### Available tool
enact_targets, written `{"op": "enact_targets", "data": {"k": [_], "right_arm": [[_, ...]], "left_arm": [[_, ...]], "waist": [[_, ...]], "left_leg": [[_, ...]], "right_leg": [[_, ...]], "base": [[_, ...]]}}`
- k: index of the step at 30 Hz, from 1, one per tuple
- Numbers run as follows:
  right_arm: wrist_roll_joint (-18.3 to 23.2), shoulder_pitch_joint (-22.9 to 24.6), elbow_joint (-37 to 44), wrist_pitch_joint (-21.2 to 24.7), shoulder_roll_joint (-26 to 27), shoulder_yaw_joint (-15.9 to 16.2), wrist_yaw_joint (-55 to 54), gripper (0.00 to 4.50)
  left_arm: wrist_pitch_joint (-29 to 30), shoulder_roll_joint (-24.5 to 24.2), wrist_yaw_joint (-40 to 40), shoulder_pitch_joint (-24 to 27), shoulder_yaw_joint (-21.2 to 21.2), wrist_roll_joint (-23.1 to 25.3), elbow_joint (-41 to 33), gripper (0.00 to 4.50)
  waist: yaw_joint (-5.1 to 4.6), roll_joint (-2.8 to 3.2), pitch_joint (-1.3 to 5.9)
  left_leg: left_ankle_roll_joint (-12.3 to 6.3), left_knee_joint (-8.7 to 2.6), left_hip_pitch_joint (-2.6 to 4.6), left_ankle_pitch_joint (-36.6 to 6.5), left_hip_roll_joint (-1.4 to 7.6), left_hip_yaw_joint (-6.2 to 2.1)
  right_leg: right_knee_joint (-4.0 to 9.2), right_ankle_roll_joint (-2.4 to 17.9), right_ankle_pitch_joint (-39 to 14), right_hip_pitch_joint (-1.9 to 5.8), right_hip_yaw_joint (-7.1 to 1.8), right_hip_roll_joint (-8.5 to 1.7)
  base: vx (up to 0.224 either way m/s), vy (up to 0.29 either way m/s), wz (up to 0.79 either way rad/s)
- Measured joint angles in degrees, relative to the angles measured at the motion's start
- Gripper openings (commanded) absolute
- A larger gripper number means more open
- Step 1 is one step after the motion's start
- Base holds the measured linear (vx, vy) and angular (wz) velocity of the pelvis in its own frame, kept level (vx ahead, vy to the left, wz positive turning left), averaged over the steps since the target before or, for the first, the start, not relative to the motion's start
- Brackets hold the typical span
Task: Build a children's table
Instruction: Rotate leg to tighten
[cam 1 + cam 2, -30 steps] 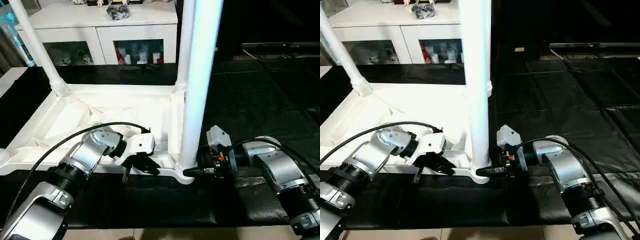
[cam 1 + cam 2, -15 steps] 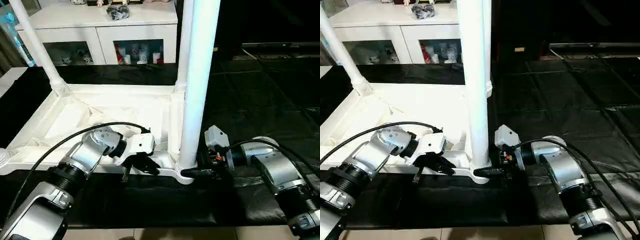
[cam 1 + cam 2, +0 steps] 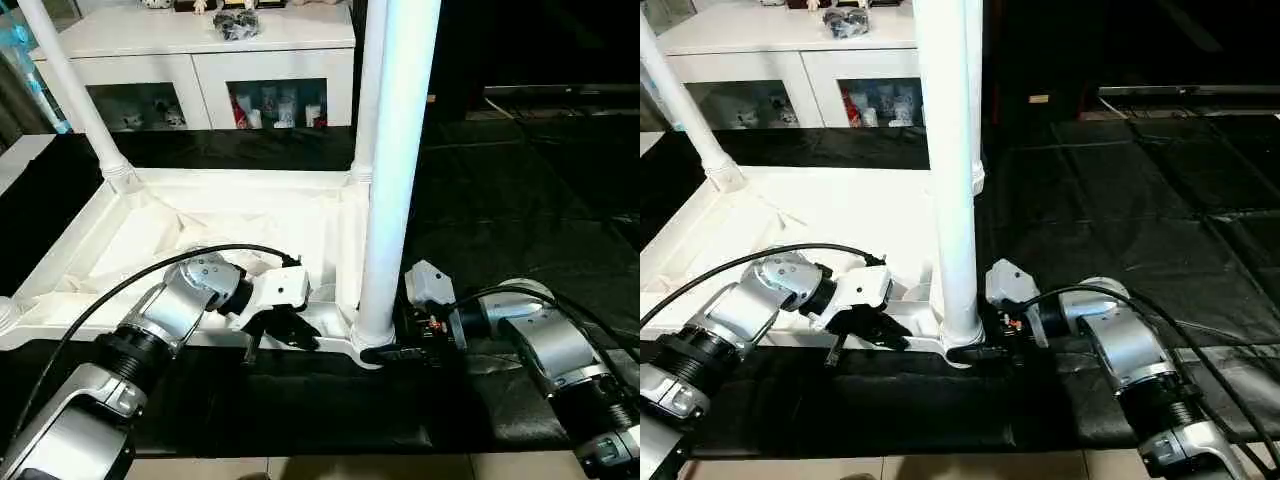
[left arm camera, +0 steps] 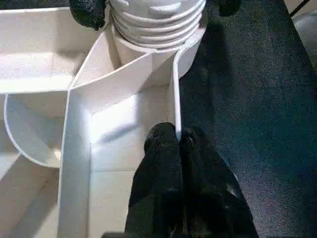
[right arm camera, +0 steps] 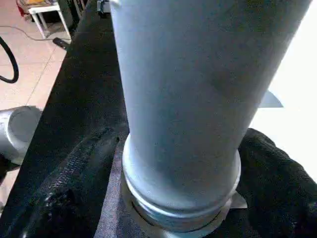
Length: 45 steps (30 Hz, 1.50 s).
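1. Currently the children's table (image 3: pixel 215 225) lies upside down on a black mat (image 3: pixel 520 190), ribbed underside facing up.
2. Three legs stand in corner sockets: the near-right leg (image 3: pixel 395 170), the far-right leg (image 3: pixel 368 90) directly behind it, and the far-left leg (image 3: pixel 70 95), which leans outward toward the left.
3. The near-left corner socket (image 3: pixel 6 315) sits at the head view's left edge.
4. The left hand (image 3: pixel 283 332) is at the table's near rim, just left of the near-right leg.
5. In the left wrist view, the left hand's fingers (image 4: pixel 161 148) are pressed onto the thin upright rim wall (image 4: pixel 176 106), one finger on each side, pinching it.
6. The right hand (image 3: pixel 982 352) is at the base of the near-right leg, on its right side.
7. In the right wrist view, its fingers (image 5: pixel 74 173) lie on either side of the leg base (image 5: pixel 181 198), gripping it just above the threaded collar.
8. A white cabinet (image 3: pixel 200 60) with glass doors stands beyond the table, small items behind the glass and on top.
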<state>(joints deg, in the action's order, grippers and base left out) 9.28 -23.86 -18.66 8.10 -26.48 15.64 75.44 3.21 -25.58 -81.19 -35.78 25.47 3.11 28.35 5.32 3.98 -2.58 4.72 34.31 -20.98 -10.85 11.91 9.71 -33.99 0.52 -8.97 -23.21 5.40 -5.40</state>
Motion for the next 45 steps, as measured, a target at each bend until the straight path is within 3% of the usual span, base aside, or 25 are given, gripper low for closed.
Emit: {"op": "enact_targets", "data": {"k": [12, 19, 28, 31, 34, 40, 43, 45], "right_arm": [[0.51, 0.06, 0.00, 0.38, -0.03, -0.03, 0.28, 2.82], [1.95, 1.59, 0.77, 0.66, 0.06, -0.44, 0.15, 2.74], [4.36, 6.43, 4.09, 4.83, 3.32, -3.11, -4.23, 2.72], [4.44, 8.00, 4.40, 5.31, 5.19, -4.45, -7.86, 2.72], [3.53, 8.72, 4.07, 6.37, 8.19, -6.70, -14.59, 2.72], [1.80, 8.29, 2.78, 7.23, 11.52, -9.79, -25.67, 2.72], [0.29, 6.06, -0.41, 7.10, 14.48, -11.32, -33.07, 2.72], [-0.49, 4.72, -2.17, 6.94, 15.75, -11.89, -36.38, 2.72]], "left_arm": [[0.00, -0.14, -0.53, 0.00, 0.21, -0.02, 0.00, 0.00], [0.13, -0.28, -1.24, 0.00, 0.25, -0.15, -0.12, 0.00], [3.23, -0.15, -0.99, 1.72, -0.33, -0.48, -2.07, 0.00], [5.04, 0.29, 1.03, 2.27, -0.98, -0.34, -2.21, 0.00], [7.45, 2.03, 5.83, 2.99, -2.77, 0.64, -2.14, 0.00], [11.82, 6.72, 14.57, 3.80, -5.39, 1.09, -2.09, 0.00], [14.93, 9.87, 21.35, 3.80, -6.99, 1.21, -1.48, 0.00], [16.22, 11.52, 24.47, 3.69, -7.69, 1.36, -1.07, 0.00]], "waist": [[0.01, 0.00, 0.00], [0.06, 0.03, 0.02], [-0.25, 0.30, 0.20], [-0.59, 0.46, 0.32], [-1.63, 0.46, 0.32], [-4.45, 0.53, 0.31], [-6.32, 0.76, 0.18], [-6.95, 1.15, -0.03]], "left_leg": [[0.00, 0.00, 0.00, 0.00, 0.00, -0.01], [0.00, 0.00, 0.00, 0.00, 0.00, -0.01], [0.01, -0.03, 0.08, -0.01, 0.00, -0.04], [0.02, -0.06, 0.53, -0.01, -0.01, -0.04], [0.02, -0.09, 0.95, -0.01, -0.04, -0.11], [-0.01, -0.15, 1.01, -0.03, -0.09, -0.77], [-0.07, -0.17, 0.95, -0.07, -0.06, -1.55], [-0.12, -0.21, 0.98, -0.10, -0.01, -2.11]], "right_leg": [[-0.01, 0.00, 0.00, 0.00, 0.00, 0.00], [-0.01, 0.00, -0.02, 0.02, -0.01, 0.00], [-0.01, -0.24, -0.16, 0.28, -0.04, 0.01], [-0.03, -0.40, -0.26, 0.43, -0.09, 0.01], [0.01, -0.44, -0.28, 0.68, -0.10, 0.01], [1.24, -0.46, -0.29, 1.15, 0.52, 0.03], [2.64, -0.46, -0.29, 1.75, 1.88, -0.12], [3.48, -0.46, -0.29, 2.28, 2.87, -0.20]], "base": [[0.000, 0.000, 0.00], [0.000, 0.000, 0.00], [0.000, 0.000, 0.00], [0.000, 0.000, 0.00], [0.000, 0.000, 0.00], [0.000, 0.000, 0.00], [0.000, 0.000, 0.00], [0.000, 0.000, 0.00]]}}
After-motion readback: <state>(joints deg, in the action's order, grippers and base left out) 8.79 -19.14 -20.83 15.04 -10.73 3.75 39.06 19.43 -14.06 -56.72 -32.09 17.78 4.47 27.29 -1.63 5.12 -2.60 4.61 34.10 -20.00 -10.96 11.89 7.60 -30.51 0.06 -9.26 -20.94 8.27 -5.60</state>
